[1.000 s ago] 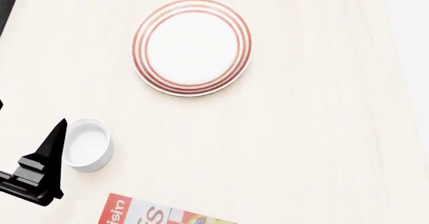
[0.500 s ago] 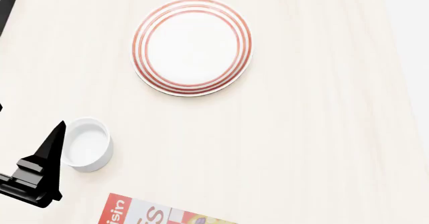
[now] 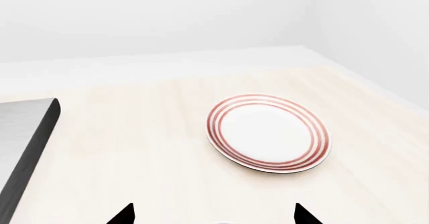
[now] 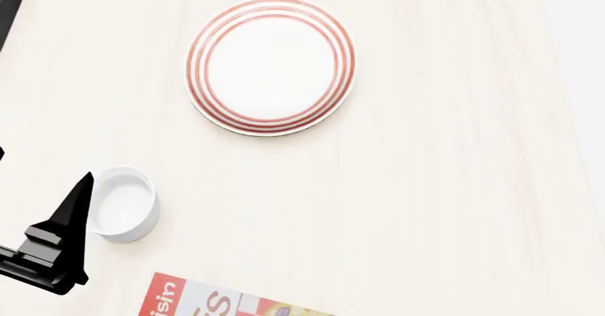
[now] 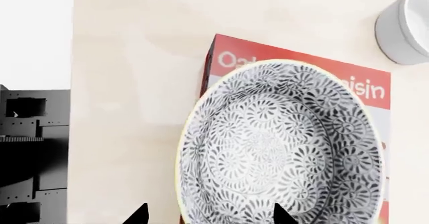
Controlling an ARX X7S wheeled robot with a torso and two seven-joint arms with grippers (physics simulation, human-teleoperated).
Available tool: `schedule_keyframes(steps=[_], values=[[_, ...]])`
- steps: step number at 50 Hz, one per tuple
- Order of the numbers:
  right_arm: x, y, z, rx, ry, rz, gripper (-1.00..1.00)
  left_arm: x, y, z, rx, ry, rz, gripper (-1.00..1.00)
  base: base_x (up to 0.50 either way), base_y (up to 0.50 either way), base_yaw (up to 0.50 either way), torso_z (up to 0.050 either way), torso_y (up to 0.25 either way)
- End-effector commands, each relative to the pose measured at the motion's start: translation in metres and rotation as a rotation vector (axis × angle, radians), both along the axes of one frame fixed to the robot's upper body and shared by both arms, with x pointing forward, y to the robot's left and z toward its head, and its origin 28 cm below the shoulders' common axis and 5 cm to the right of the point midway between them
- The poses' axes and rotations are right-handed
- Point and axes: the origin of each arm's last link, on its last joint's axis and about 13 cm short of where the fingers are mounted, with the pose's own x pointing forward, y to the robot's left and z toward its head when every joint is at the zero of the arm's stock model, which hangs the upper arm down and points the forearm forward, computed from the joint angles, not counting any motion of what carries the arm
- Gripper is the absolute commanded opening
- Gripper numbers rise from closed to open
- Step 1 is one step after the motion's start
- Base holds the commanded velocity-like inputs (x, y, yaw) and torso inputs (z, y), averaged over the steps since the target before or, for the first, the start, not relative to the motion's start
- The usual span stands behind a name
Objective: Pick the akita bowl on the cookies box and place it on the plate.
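- Your table (image 4: 444,210) is pale wood and carries everything; its far edge meets a white wall in the left wrist view.
- The plate (image 4: 270,65) with its thin red rings lies flat toward the far side of the table, nothing on it.
- The cookies box (image 5: 228,63) lies flat at the near edge of the table; only its red-and-white corner shows in the head view.
- The akita bowl (image 5: 282,143) sits on the cookies box, its patterned surface filling your right wrist view, well apart from the plate.
- A small white cup (image 4: 123,202) stands between the box and the plate, near the table's left side.
- Your left gripper (image 3: 213,215) stands just beside the cup with its fingertips spread wide, nothing between them.
- Your right gripper (image 5: 209,215) hangs over the bowl's rim, fingertips apart and gripping nothing.
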Motion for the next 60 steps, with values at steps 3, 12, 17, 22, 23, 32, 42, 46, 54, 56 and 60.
schedule_keyframes(steps=[3, 12, 17, 22, 23, 32, 42, 46, 54, 56, 60], values=[[0.003, 0.000, -0.002, -0.005, -0.030, 0.012, -1.00, 0.000, 0.000, 0.000, 0.001, -0.002, -0.001, 1.00, 0.00, 0.00, 0.00, 0.000, 0.000], [0.003, -0.001, -0.003, -0.017, -0.038, 0.018, -1.00, 0.000, 0.000, 0.000, 0.001, -0.001, -0.001, 1.00, 0.00, 0.00, 0.00, 0.000, 0.000], [0.004, -0.002, -0.003, -0.024, -0.050, 0.018, -1.00, 0.000, 0.000, 0.001, 0.001, -0.001, -0.001, 1.00, 0.00, 0.00, 0.00, 0.000, 0.000], [0.004, -0.003, 0.004, -0.029, -0.077, 0.013, -1.00, 0.000, 0.001, 0.001, 0.002, 0.000, -0.001, 1.00, 0.00, 0.00, 0.00, 0.000, 0.000], [0.005, -0.003, 0.006, -0.031, -0.083, 0.010, -1.00, 0.000, 0.001, 0.001, 0.002, 0.000, -0.001, 1.00, 0.00, 0.00, 0.00, 0.000, 0.000], [0.002, -0.009, 0.024, -0.091, -0.156, -0.011, -1.00, -0.003, 0.000, 0.001, 0.001, 0.000, -0.006, 1.00, 0.00, 0.00, 0.00, 0.000, 0.000], [0.007, -0.022, 0.045, -0.191, -0.239, -0.059, -1.00, -0.004, 0.000, 0.001, 0.001, -0.002, -0.008, 1.00, 0.00, 0.00, 0.00, 0.000, 0.000], [0.017, -0.028, 0.054, -0.218, -0.282, -0.097, -1.00, -0.004, -0.001, 0.001, 0.004, -0.001, -0.011, 1.00, 0.00, 0.00, 0.00, 0.000, 0.000], [0.032, -0.035, 0.070, -0.232, -0.338, -0.150, -1.00, -0.004, -0.002, 0.001, 0.009, -0.002, -0.017, 1.00, 0.00, 0.00, 0.00, 0.000, 0.000], [0.035, -0.037, 0.074, -0.238, -0.353, -0.157, -1.00, -0.004, -0.002, 0.001, 0.009, -0.002, -0.019, 1.00, 0.00, 0.00, 0.00, 0.000, 0.000], [0.041, -0.040, 0.081, -0.253, -0.386, -0.174, -1.00, -0.004, -0.002, 0.001, 0.009, -0.002, -0.019, 1.00, 0.00, 0.00, 0.00, 0.000, 0.000]])
